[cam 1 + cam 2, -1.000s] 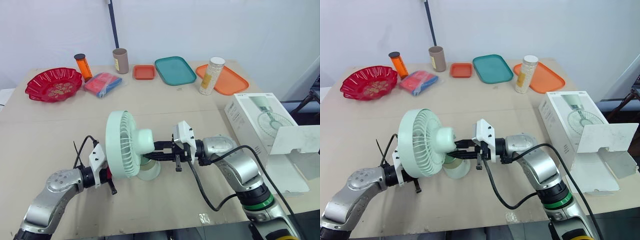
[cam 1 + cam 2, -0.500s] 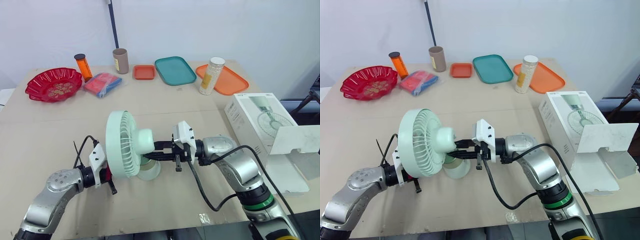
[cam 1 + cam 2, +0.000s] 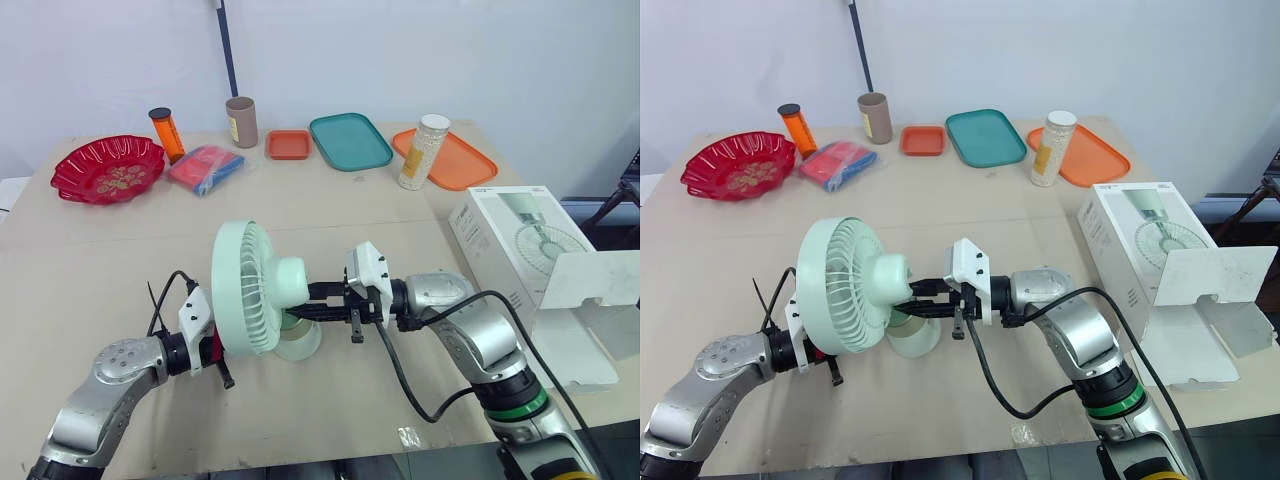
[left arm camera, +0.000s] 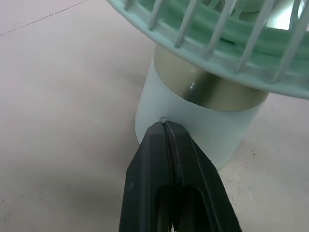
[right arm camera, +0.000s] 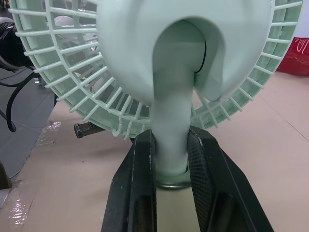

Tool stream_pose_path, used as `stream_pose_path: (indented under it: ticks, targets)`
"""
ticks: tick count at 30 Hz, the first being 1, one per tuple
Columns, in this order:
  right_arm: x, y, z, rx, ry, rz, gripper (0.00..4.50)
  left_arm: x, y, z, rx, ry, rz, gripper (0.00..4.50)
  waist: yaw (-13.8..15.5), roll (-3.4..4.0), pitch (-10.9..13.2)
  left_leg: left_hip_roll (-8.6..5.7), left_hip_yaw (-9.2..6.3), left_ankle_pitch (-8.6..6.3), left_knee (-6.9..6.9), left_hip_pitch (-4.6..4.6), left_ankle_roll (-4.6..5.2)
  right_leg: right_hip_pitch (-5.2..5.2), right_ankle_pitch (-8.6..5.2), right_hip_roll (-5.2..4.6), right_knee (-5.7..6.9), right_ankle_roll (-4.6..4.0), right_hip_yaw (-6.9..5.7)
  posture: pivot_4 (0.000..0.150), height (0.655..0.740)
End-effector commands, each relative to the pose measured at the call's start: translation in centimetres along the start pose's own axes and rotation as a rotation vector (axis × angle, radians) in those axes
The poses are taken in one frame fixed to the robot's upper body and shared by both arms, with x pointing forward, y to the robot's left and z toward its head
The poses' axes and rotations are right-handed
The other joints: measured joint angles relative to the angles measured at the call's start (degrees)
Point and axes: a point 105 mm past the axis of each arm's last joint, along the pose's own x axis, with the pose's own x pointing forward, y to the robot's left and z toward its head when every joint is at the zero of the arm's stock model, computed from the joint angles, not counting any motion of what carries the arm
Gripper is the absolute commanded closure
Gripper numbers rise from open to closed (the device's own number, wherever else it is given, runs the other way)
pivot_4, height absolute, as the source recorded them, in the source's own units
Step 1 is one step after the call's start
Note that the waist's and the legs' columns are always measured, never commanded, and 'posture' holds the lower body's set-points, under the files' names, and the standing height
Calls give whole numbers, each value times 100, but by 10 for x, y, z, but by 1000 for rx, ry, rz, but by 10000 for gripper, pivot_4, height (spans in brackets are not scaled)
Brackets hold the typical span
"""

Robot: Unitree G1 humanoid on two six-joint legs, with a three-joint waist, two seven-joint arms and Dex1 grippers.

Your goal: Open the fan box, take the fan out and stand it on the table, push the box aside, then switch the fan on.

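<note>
The right gripper (image 5: 170,151) is clamped on the stem (image 5: 170,121) of the fan (image 3: 250,288), with one black finger pressed to each side just above the round base (image 4: 203,125). The left gripper (image 4: 164,126) is pressed shut with nothing held, and its tip is touching the base from the opposite side. The fan is stood upright near the front edge of the table (image 3: 120,250), about midway along it. The white fan box (image 3: 515,235) is laid by the right edge, with its flap (image 3: 590,280) open. Along the far edge are ranged a red bowl (image 3: 108,168), an orange bottle (image 3: 166,134), a red-and-blue packet (image 3: 205,167), a brown cup (image 3: 241,121), a small orange tray (image 3: 288,144), a teal tray (image 3: 350,140), a white canister (image 3: 425,152) and a larger orange tray (image 3: 462,160).
</note>
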Motion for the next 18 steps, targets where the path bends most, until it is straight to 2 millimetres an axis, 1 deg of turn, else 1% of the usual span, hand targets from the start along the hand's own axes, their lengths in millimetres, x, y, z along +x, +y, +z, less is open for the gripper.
stream_pose_path:
  ticks: [1, 18]
  targets:
    - [3, 2, 0, -15, 3, 3, 41464, 8, -15, 18, 53, -61, -74, 44662, 0, 0, 0, 0, 0, 0, 0, 0, 0, 0, 0, 0, 0, 0, 0, 1500, 7400]
    - [4, 0, 0, -20, 0, 1, 41464, 8, -15, 17, 52, -62, -68, 44662, 0, 0, 0, 0, 0, 0, 1, 0, 0, 1, 0, 0, 0, 0, 0, 1500, 7400]
